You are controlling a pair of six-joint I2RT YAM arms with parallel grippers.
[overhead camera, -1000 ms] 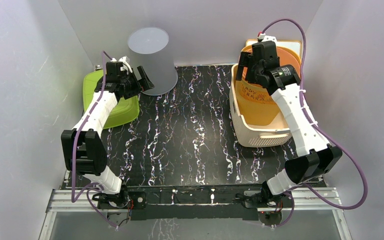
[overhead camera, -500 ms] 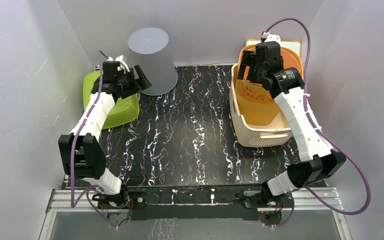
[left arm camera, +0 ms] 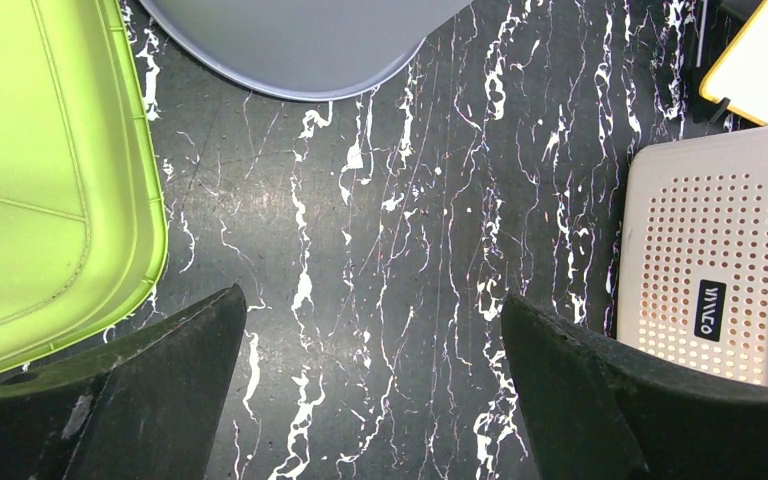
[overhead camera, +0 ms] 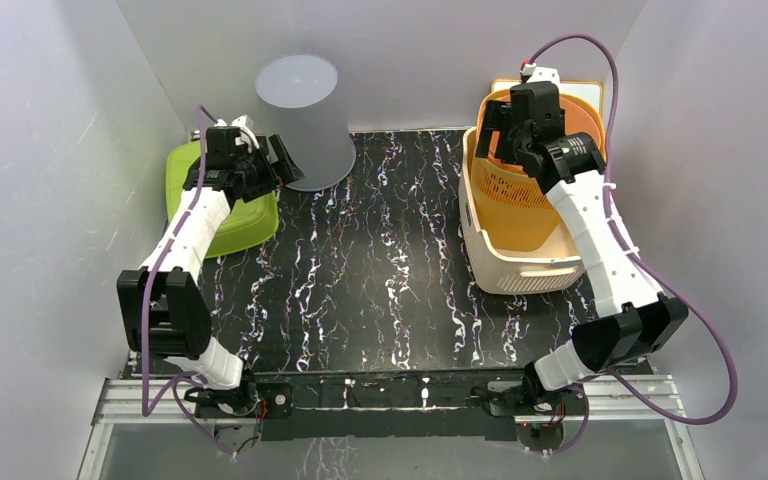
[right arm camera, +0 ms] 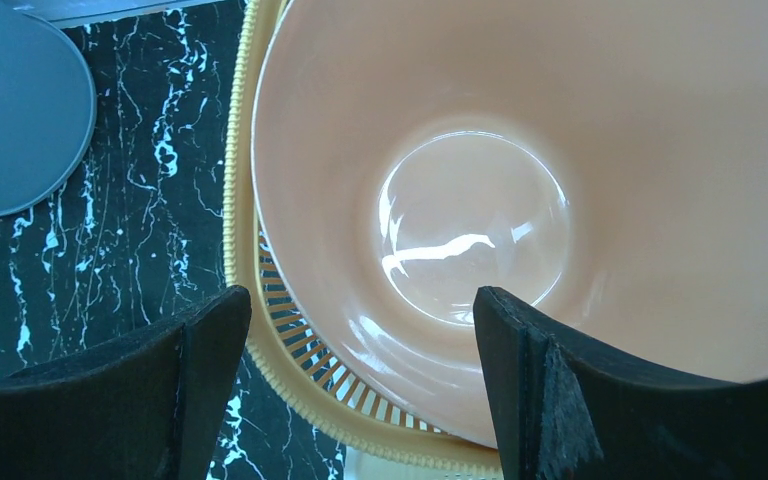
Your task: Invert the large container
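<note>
Spread fingers point(right arm camera: 110, 400) hang over a peach bowl point(right arm camera: 580, 140) inside a colander point(right arm camera: 295, 348).

Left hand point(left arm camera: 370, 310), right hand point(right arm camera: 360, 300), both agape

Left arm point(overhead camera: 195, 220), right arm point(overhead camera: 590, 225): white shells, black joints, purple cables point(overhead camera: 614, 100); matte black fingers point(left arm camera: 140, 400)

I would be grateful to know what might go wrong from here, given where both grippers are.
The open left gripper sits close to the grey container; a careless swing might knock it over. The open right gripper hangs over the orange bowl nested in a slotted colander inside the cream basket; gripping the rim may lift both, or drag the basket.
</note>
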